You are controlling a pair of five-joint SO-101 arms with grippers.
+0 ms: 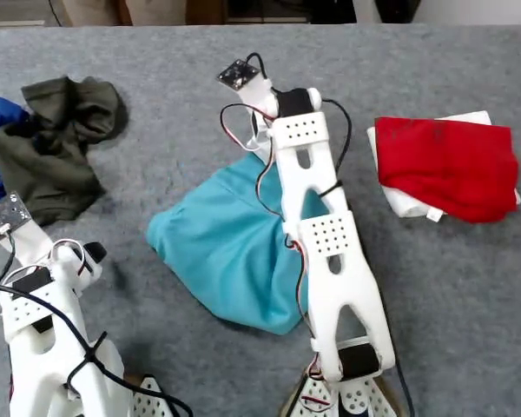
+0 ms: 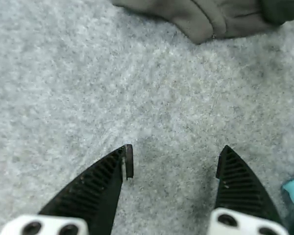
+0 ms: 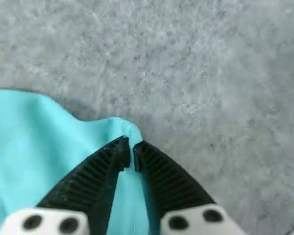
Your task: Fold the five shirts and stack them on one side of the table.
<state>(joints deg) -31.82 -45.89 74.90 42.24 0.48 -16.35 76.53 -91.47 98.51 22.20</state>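
While the right gripper (image 3: pixel 131 152) pinches just the teal shirt (image 1: pixel 217 252) by its edge at mid-frame, a tug could slip it free — the left gripper (image 2: pixel 175 161) stands spread, idle.

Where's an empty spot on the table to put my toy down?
Bare table lies between the red shirt and the near edge, beside the right arm. Another strip runs along the far edge between the olive shirt and the red one. It's crowded around the teal shirt and the left arm.

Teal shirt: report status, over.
Right end effector shut on teal shirt edge. Left end effector open above gray table. Olive shirt, red shirt lie apart.
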